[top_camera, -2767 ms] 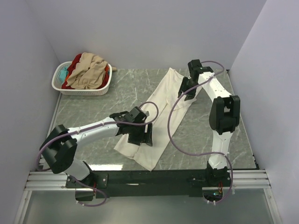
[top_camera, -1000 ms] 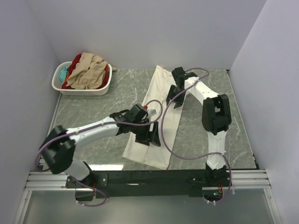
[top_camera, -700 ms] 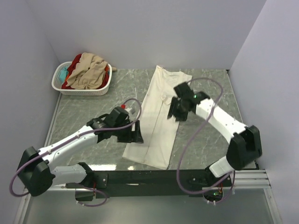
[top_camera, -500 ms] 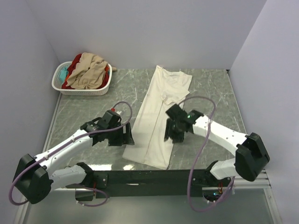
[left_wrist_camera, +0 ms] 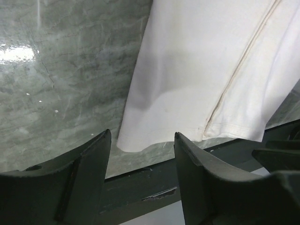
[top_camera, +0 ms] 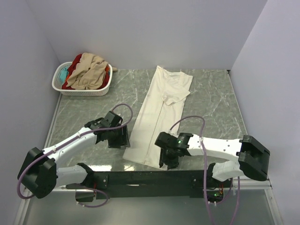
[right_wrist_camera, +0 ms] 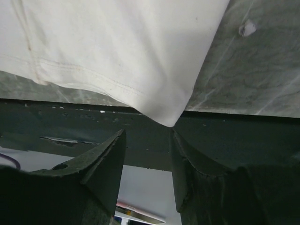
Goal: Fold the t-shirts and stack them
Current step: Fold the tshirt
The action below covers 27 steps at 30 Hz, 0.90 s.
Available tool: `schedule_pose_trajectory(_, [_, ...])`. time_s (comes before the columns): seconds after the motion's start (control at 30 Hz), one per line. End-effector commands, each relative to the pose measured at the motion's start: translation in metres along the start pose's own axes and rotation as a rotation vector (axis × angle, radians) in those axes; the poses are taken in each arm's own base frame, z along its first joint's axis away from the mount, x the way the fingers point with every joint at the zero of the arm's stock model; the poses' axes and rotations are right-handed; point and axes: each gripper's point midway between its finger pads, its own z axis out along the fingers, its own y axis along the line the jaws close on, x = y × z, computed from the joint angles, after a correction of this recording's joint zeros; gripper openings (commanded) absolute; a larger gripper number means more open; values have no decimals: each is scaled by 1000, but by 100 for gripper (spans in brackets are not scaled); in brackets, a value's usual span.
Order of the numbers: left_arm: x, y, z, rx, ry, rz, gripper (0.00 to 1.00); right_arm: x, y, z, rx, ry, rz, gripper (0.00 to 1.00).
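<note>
The step in hand is judged to be the crosswise fold of the cream-white t-shirt, which lies as a long narrow strip from the middle of the near edge of the surface up to its far edge. At the near edge, the left fingers are held beside the near-left corner of the hem, and the right fingers at the near-right corner. Both pairs are seen apart, and nothing is gripped. In the left wrist view the hem corner is seen just beyond the gap, apart from the fingers. In the right wrist view the pointed corner reaches almost into the gap, but contact cannot be told. For the next move, each pair should probably be lowered and closed on its own hem corner. The hem should then be carried evenly toward the collar at the far edge. In the far-left corner the other t-shirts are heaped in the basket, not yet folded.
</note>
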Motion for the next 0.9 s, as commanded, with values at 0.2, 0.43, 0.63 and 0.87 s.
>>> schedule_pose_trajectory(0.2, [-8, 2, 2, -5, -50, -24, 60, 4, -12, 7, 51, -16, 44, 48])
schedule_pose_trajectory(0.43, [-6, 4, 7, -11, -47, -37, 60, 1, -22, 23, 72, -31, 56, 46])
schedule_pose_trajectory(0.63, [-2, 5, 10, -27, -35, -23, 59, -1, -22, 29, 70, -40, 63, 42])
schedule_pose_trajectory(0.87, [7, 8, 16, -70, -11, 2, 51, -2, -25, 34, 52, -46, 81, 29])
